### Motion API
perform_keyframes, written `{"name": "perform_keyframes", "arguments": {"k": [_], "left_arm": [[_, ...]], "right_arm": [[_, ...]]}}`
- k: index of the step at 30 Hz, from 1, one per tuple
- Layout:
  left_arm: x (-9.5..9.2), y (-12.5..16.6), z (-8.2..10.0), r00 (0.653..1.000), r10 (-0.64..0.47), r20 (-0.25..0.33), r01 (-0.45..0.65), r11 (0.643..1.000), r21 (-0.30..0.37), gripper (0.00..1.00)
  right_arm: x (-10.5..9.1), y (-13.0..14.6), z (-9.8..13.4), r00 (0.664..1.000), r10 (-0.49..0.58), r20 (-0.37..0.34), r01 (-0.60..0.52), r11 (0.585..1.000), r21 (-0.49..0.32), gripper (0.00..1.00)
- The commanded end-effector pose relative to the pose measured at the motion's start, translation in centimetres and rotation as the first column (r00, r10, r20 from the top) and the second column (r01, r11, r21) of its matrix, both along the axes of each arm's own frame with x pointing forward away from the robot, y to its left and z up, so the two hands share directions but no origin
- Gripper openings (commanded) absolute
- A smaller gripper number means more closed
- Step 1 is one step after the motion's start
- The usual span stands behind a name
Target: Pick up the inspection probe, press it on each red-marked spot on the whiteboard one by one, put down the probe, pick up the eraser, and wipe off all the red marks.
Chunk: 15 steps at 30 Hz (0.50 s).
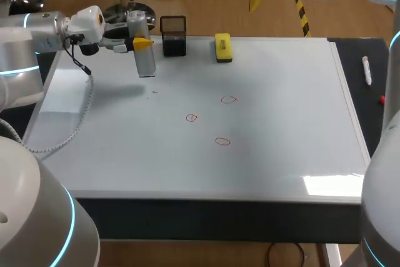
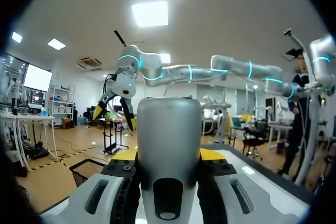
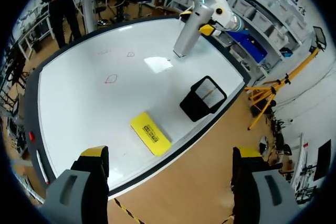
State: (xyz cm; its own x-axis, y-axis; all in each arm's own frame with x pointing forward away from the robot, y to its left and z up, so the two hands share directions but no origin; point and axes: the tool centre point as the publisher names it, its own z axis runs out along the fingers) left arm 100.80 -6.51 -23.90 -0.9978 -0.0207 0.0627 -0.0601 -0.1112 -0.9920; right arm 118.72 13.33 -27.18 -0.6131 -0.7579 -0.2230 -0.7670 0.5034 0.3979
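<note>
The inspection probe (image 1: 142,51), a grey cylinder, hangs upright over the whiteboard's (image 1: 281,92) back left corner. My left gripper (image 1: 140,43) is shut on it around its middle. In the left wrist view the probe (image 2: 168,145) fills the space between the yellow tips of that gripper (image 2: 168,155). Three red circles (image 1: 229,99) (image 1: 192,117) (image 1: 222,141) are drawn mid-board. The yellow eraser (image 1: 223,47) lies at the back edge. My right gripper (image 3: 170,163) is open and empty, high above the board's back edge, over the eraser (image 3: 150,133).
A black holder (image 1: 174,35) stands at the back edge between the probe and the eraser. A white marker (image 1: 366,70) and a small red cap (image 1: 382,99) lie on the dark strip right of the board.
</note>
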Motion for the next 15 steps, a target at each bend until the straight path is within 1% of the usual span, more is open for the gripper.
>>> {"name": "perform_keyframes", "arguments": {"k": [1,5,9,14,15], "left_arm": [[0.0,0.0,0.1,1.0,0.0,0.0,0.0,1.0,-0.001,0.0],[0.0,0.0,0.1,1.0,0.0,0.0,0.0,1.0,-0.001,0.0],[0.0,0.0,0.1,1.0,0.0,0.0,0.0,1.0,-0.001,0.0],[0.0,0.0,0.1,1.0,0.0,0.0,0.0,1.0,-0.001,0.0],[0.0,0.0,0.1,1.0,0.0,0.0,0.0,1.0,-0.001,0.0]], "right_arm": [[-0.9,0.5,0.5,0.984,0.145,-0.104,-0.174,0.912,-0.372,1.0],[-1.1,0.5,0.2,0.986,0.138,-0.089,-0.161,0.914,-0.373,1.0],[-1.0,0.2,-0.2,0.992,0.117,-0.049,-0.127,0.913,-0.388,1.0],[-1.0,0.1,-0.8,0.995,0.095,-0.01,-0.092,0.917,-0.388,1.0],[-1.1,0.1,-1.0,0.995,0.096,0.011,-0.084,0.914,-0.397,1.0]]}}
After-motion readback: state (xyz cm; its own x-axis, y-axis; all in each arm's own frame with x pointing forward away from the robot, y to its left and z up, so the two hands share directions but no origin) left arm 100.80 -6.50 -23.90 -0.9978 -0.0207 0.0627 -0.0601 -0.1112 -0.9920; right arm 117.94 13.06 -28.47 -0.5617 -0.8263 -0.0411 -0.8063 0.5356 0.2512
